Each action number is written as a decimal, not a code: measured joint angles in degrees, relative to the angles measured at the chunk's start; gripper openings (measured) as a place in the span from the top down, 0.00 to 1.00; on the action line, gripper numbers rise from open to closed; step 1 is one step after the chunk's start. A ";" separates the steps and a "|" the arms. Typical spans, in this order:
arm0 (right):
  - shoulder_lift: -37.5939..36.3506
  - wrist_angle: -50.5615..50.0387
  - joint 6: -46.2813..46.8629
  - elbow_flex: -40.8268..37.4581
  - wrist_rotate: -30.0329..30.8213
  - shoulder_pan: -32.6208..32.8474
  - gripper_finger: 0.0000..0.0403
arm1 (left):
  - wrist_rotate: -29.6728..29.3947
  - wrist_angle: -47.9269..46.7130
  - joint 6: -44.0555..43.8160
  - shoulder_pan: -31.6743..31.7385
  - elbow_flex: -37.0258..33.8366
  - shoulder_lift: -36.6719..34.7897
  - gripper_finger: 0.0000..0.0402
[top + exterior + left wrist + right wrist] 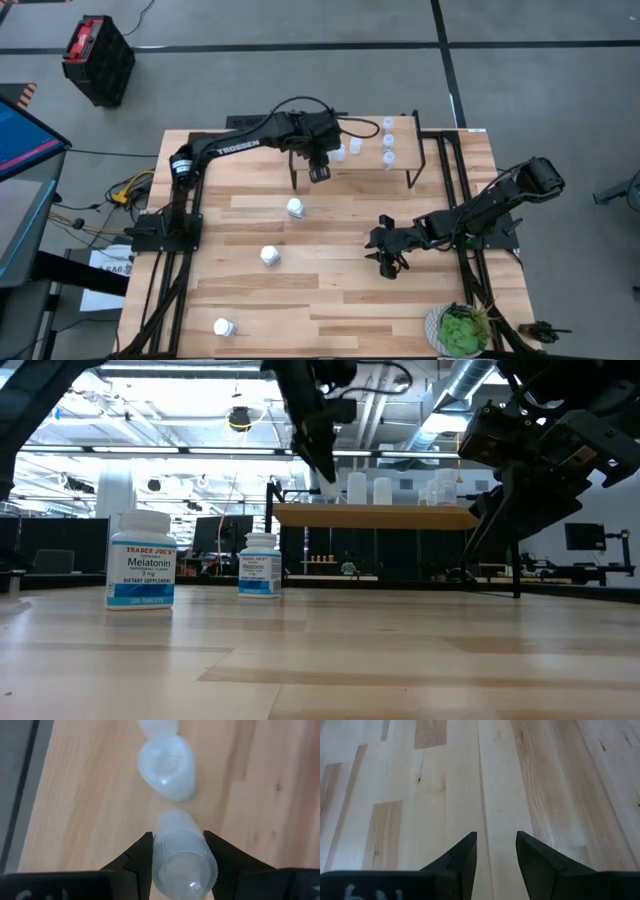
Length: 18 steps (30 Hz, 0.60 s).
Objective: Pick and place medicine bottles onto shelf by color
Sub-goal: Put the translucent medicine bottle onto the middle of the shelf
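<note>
Three white bottles [295, 208] stand on the table [340, 290] while the left tool [177, 857] grips one translucent bottle [181, 862] over the shelf [400, 128], another translucent bottle [167, 767] just ahead; the right tool [496, 852] hangs empty, parted.

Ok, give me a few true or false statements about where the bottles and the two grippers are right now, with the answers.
1. The left gripper has a translucent bottle between its fingers. True.
2. The right gripper holds a white bottle. False: nothing is between its fingers, only bare table below.
3. Three white bottles stand on the table. True.
4. The shelf has no bottles on it. False: several translucent ones stand there.
5. The potted plant sits on the shelf. False: it sits at a table corner.
</note>
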 joint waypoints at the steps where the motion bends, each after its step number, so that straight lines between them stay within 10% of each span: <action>1: 0.00 -0.15 0.00 0.00 -0.02 0.00 0.61 | -0.59 0.16 -0.19 0.23 0.02 0.80 0.70; 18: 0.00 -0.42 0.04 0.00 -0.02 0.04 0.61 | -0.57 7.20 0.88 0.21 2.78 3.11 0.71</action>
